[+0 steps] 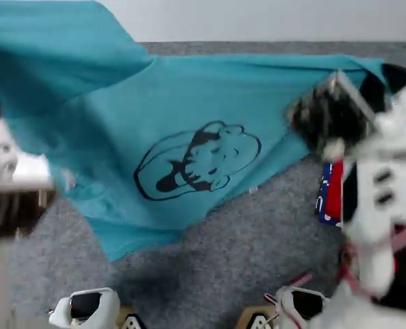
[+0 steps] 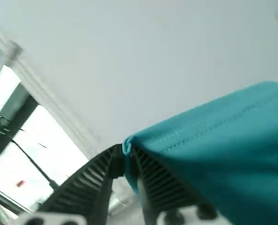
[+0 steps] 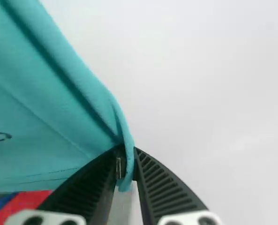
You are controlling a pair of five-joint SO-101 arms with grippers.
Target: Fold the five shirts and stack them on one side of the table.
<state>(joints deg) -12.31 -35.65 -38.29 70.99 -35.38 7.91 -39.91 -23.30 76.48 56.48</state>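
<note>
A teal shirt (image 1: 189,116) with a black cartoon print hangs stretched in the air above the grey table (image 1: 257,247), held up at both ends. My left gripper (image 2: 125,161) is shut on one edge of the teal shirt (image 2: 223,150), raised toward the ceiling. My right gripper (image 3: 125,164) is shut on another edge of the teal shirt (image 3: 45,117). In the high view one arm (image 1: 4,178) stands at the left and another arm (image 1: 367,157) at the right, both close to the camera.
A red and blue garment (image 1: 331,193) lies on the table at the right, under the right-hand arm; the same red and blue cloth (image 3: 17,201) shows in the right wrist view. Two arm bases (image 1: 86,308) (image 1: 295,308) sit at the table's front edge.
</note>
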